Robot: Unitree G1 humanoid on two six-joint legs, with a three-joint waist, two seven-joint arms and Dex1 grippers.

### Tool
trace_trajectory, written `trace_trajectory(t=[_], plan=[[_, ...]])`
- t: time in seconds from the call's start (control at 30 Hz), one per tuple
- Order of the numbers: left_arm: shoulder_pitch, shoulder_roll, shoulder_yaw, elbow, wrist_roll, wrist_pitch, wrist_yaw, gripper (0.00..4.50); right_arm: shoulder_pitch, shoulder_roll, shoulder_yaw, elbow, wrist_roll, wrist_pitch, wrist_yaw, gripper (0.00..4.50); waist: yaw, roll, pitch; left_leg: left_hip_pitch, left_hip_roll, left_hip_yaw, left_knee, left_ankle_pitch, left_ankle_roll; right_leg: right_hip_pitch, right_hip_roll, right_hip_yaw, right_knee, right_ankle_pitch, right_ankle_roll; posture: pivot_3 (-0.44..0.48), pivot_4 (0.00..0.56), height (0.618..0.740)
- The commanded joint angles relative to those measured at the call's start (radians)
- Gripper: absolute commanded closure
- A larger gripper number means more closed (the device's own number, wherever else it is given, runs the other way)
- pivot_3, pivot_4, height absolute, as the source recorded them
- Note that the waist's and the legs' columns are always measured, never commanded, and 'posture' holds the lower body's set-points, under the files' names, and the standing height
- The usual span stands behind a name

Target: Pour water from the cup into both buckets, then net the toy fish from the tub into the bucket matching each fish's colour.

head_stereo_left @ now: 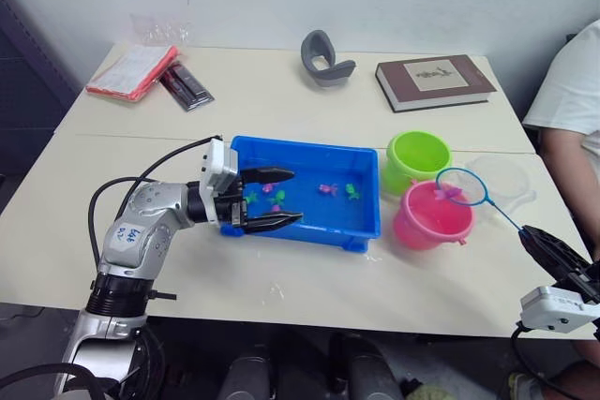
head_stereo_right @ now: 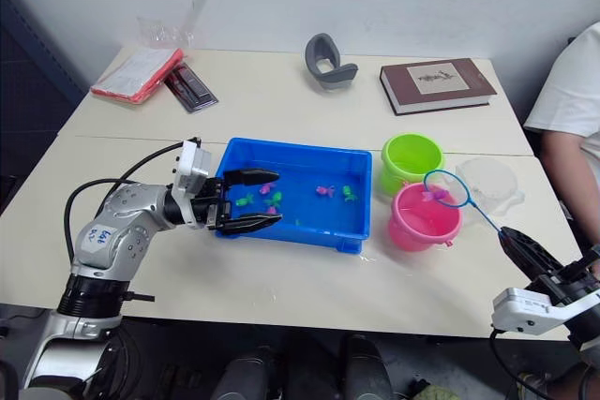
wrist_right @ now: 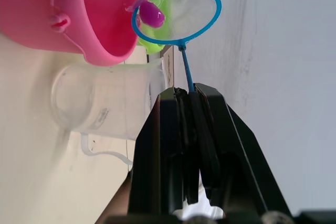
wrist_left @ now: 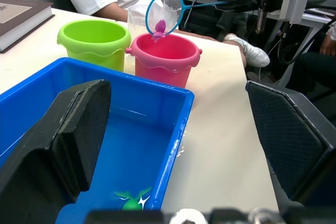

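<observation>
Over on the right side of the table, the right gripper (head_stereo_left: 553, 255) has its fingers clamped tight on the handle of the net (head_stereo_left: 461, 186), and the hoop hangs right above the pink bucket (head_stereo_left: 432, 215) with 1 pink fish (wrist_left: 159, 26) sitting in the mesh — so I'd say this is the drop-off step for that fish. What matters for the next move: the handle's long axis runs from the gripper up and toward the robot's left, so the hoop sits out past the fingertips, above the far rim of the pink bucket, and the green bucket (head_stereo_left: 417, 159) is touching or just beside it on the far side. My guess is a roll of the wrist tips the fish out, but too much reach and it lands in the wrong pail. The clear cup (head_stereo_left: 504, 180) stands just to the right of the buckets, close under the handle. The left gripper (head_stereo_left: 264, 199) is wide open, holding nothing, its 2 fingers straddling the near-left corner of the blue tub (head_stereo_left: 361, 229) — it's well apart from the net, so the right arm is clearly the one doing this. A few pink and green fish are left in the tub water.
</observation>
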Motion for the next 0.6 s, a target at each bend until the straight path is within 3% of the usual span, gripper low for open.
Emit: trace_trajectory(t=[0.03, 0.13, 0.3, 0.47, 0.6], plan=[[0.005, 0.007, 0.016, -0.032, 0.005, -0.020, 0.005, 0.09, 0.027, -0.025, 0.019, 0.000, 0.005, 0.026, -0.027, 4.50, -0.005, 0.000, 0.000, 0.000, 0.000, 0.000, 0.000, 0.000, 0.000, 0.000, 0.000, 0.000, 0.000, 0.000, 0.000, 0.000, 0.150, 0.740], [0.005, 0.009, 0.018, -0.027, 0.006, -0.022, 0.004, 0.09, 0.074, -0.014, 0.099, -0.033, 0.038, 0.019, -0.012, 4.50, -0.006, 0.000, 0.000, 0.001, 0.000, 0.000, 0.000, 0.000, 0.000, 0.001, 0.000, 0.000, 0.000, 0.000, 0.000, 0.000, 0.150, 0.740], [0.006, 0.019, 0.013, -0.022, 0.017, -0.032, -0.009, 0.09, 0.024, -0.051, 0.056, -0.012, 0.022, 0.130, -0.069, 4.50, -0.010, 0.000, 0.000, 0.002, 0.000, 0.002, -0.001, 0.000, 0.001, 0.001, 0.000, 0.002, 0.000, 0.000, 0.000, 0.000, 0.150, 0.740], [0.005, 0.019, 0.016, -0.013, 0.021, -0.038, -0.014, 0.09, 0.036, -0.079, 0.096, -0.028, 0.034, 0.115, -0.076, 4.50, -0.006, 0.000, 0.000, 0.004, 0.001, 0.003, -0.003, 0.000, 0.000, 0.001, 0.000, 0.003, 0.000, 0.000, -0.001, 0.000, 0.150, 0.740], [0.017, 0.041, 0.039, -0.003, 0.022, -0.049, -0.023, 0.09, 0.051, -0.083, 0.132, -0.049, 0.179, 0.114, -0.035, 4.50, -0.006, -0.001, 0.000, 0.004, 0.001, 0.003, -0.004, 0.000, 0.000, 0.001, 0.002, 0.003, 0.000, -0.001, -0.001, 0.000, 0.150, 0.740]])
